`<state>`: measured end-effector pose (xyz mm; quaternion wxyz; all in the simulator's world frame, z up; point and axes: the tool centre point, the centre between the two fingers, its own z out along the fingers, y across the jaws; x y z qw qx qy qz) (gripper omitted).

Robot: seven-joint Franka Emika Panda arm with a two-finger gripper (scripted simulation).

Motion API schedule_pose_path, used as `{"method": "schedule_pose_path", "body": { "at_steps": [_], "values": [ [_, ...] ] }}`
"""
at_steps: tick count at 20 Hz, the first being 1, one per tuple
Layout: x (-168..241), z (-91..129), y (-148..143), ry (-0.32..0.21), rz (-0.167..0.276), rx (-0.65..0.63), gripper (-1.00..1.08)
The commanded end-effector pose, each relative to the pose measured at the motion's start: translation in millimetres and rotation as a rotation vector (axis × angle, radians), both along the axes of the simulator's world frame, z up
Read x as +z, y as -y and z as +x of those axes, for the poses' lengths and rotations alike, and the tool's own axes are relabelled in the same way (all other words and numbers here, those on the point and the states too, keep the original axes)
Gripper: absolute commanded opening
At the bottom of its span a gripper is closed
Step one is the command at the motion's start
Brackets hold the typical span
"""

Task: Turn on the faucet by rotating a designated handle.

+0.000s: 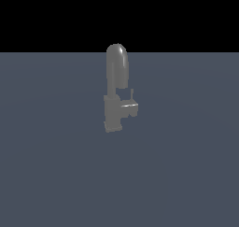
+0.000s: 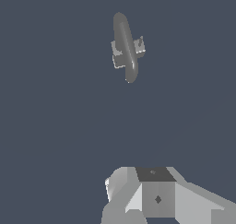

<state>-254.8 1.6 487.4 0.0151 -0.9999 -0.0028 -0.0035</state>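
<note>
Exterior view: the dull grey metal faucet (image 1: pixel 116 88) with its tall arched spout stands mid-scene on the flat blue-grey tabletop (image 1: pixel 56 174), open surface all around. The small thin grey lever handle (image 1: pixel 132 95) pokes up from the side arm on the exterior view's right, pretty hard to make out. No arm visible here.

Wrist view: faucet (image 2: pixel 125 45) seen from above, well apart from the grey gripper (image 2: pixel 152 195), which is cut off at the frame edge, so can't tell how the jaws stand. The handle is too small to pick out.

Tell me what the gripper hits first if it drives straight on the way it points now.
Probably just the bare floor: the gripper looks downward, with the faucet well off its line. Depth is unclear.
</note>
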Motion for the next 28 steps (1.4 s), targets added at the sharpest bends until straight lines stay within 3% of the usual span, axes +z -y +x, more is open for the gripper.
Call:
{"method": "schedule_pose_path", "body": {
  "at_steps": [1, 14, 28],
  "values": [
    [0.0, 0.0, 0.0, 0.000, 0.000, 0.000, -1.00],
    [-3.3, 22.6, -1.1, -0.058, 0.042, -0.044, -1.00],
    [-22.0, 92.2, 0.4, -0.242, 0.174, -0.183, -1.00]
  ]
}}
